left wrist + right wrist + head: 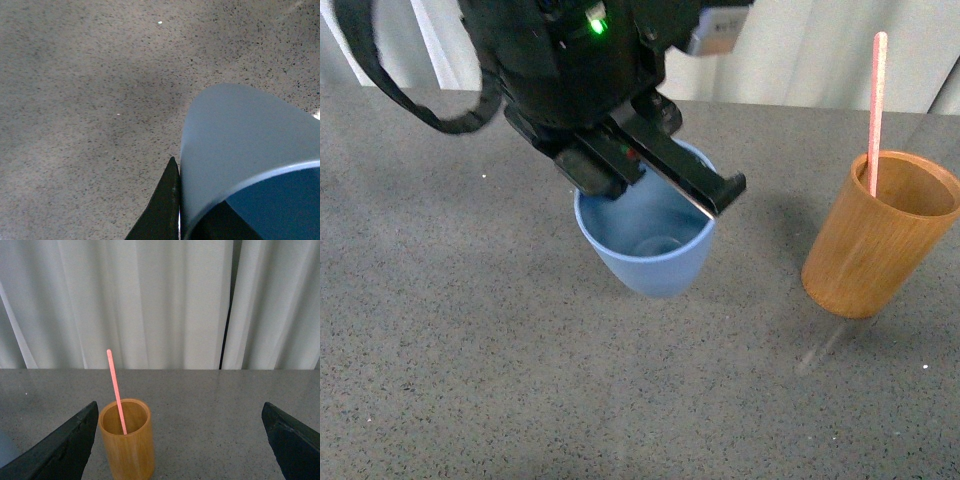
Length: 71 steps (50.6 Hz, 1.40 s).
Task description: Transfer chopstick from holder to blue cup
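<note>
The light blue cup [645, 245] is tilted near the middle of the grey table, its mouth facing me. My left gripper [665, 185] is shut on its rim, one finger [162, 210] outside the wall [240, 145] and the other inside. The orange-brown holder [875, 240] stands to the right, apart from the cup. One pink chopstick [876, 100] rises out of it. In the right wrist view the holder [127, 447] with the chopstick [115, 385] stands ahead of my right gripper [180, 440], near one finger [60, 450]. That gripper is open and holds nothing.
A speckled grey tabletop [470, 330] spreads around both cups. White curtains [160, 300] hang behind the table's far edge. A black strap [410, 95] loops down from the left arm at the upper left.
</note>
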Motion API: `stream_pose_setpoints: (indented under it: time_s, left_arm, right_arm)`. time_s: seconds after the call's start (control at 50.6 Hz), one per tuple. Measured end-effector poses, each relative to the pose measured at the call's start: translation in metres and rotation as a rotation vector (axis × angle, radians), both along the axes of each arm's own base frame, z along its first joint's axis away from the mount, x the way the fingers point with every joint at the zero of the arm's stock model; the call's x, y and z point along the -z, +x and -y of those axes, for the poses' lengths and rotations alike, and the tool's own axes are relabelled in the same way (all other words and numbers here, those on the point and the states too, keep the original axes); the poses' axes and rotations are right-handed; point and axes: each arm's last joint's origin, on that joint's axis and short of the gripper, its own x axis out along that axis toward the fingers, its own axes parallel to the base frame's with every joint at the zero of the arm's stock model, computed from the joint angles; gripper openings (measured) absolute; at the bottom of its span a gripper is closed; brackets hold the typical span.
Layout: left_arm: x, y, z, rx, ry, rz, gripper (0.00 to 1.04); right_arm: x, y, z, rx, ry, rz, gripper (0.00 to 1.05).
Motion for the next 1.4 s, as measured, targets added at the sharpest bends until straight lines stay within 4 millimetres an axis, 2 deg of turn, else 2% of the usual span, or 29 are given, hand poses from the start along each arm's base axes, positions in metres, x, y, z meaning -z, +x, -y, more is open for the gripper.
stream_pose_setpoints:
  time_s: [0.217,0.395,0.692,0.929,0.989,1.107,1.305,1.404]
  left_arm:
    - [0.036,0.005,0.020,0.006,0.041,-0.028,0.03]
    - [0.058,0.014,0.018,-0.020,0.076,-0.043,0.03]
    - [0.060,0.018,0.015,-0.058,0.057,-0.037,0.04]
    - [0.058,0.018,0.014,-0.072,0.058,-0.048,0.34]
    - [0.055,0.021,0.012,-0.081,0.060,-0.046,0.45]
    - [0.038,0.029,-0.001,-0.119,0.048,-0.015,0.70]
    - [0.010,0.034,-0.021,-0.160,0.022,0.031,1.00]
    - [-0.014,0.032,-0.039,-0.187,-0.027,0.067,0.98]
  right_arm:
    - [0.000,0.000,0.000,0.000,0.000,0.000,0.95]
    - [0.000,0.000,0.000,0.000,0.000,0.000,0.95]
    - [0.000,0.000,0.000,0.000,0.000,0.000,0.95]
    - [0.000,0.000,0.000,0.000,0.000,0.000,0.95]
    - [0.000,0.000,0.000,0.000,0.000,0.000,0.95]
    - [0.000,0.000,0.000,0.000,0.000,0.000,0.95]
    - [0.000,0.000,0.000,0.000,0.000,0.000,0.95]
    - [0.000,0.000,0.000,0.000,0.000,0.000,0.95]
